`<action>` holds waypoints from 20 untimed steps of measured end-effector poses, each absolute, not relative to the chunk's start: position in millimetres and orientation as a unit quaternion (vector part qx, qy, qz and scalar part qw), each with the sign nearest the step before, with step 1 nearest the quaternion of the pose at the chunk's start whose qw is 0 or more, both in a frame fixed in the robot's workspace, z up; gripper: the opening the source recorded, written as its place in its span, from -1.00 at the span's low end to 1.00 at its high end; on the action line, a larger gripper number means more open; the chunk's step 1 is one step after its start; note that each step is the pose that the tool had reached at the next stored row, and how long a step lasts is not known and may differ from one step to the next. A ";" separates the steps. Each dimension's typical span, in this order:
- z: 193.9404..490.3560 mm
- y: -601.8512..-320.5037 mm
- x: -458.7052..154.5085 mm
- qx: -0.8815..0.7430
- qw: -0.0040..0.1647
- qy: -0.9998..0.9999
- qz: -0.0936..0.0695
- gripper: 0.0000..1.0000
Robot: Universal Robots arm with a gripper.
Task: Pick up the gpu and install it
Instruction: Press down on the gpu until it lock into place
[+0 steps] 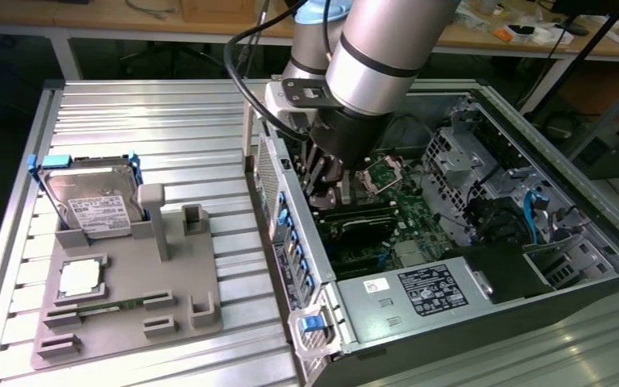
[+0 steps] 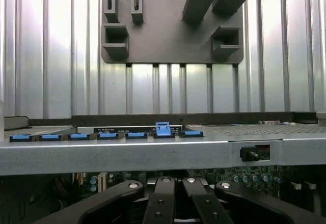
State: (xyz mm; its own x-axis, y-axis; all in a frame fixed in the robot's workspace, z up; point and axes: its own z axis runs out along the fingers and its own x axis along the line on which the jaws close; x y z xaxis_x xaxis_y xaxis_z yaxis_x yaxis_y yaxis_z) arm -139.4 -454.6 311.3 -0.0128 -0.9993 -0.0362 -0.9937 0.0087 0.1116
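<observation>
You've got the arm [image 1: 380, 48] reaching down into the open computer case [image 1: 567, 322], which lies on its side on the ribbed metal counter [image 1: 159, 121]. The claw [image 1: 329, 187] sits low over the motherboard [image 1: 390, 222], near the case wall with the blue slot clips [image 1: 288, 250]. Its fingers are pressed together, though you can't tell for sure whether there's anything between them. On the wrist cam the claw [image 2: 175, 203] is inside the case, below the clip row [image 2: 107, 136]. Towards the counter's edge at the exterior view's left, the gray holder tray [image 1: 126, 306] carries a hard drive [image 1: 94, 205], a processor chip [image 1: 81, 278] and a memory stick [image 1: 100, 307].
</observation>
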 end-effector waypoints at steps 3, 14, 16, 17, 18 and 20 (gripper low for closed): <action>311.2 -454.6 -139.4 0.702 0.025 -0.710 -0.054 -0.79; 310.3 -454.7 -135.9 0.702 0.023 -0.709 -0.056 -0.79; 307.7 -454.8 -136.3 0.702 0.023 -0.709 -0.057 -0.79; 306.3 -454.8 -136.4 0.702 0.023 -0.709 -0.057 -0.79; 304.9 -454.8 -136.9 0.702 0.023 -0.710 -0.057 -0.79; 302.2 -454.8 -136.9 0.702 0.022 -0.710 -0.058 -0.79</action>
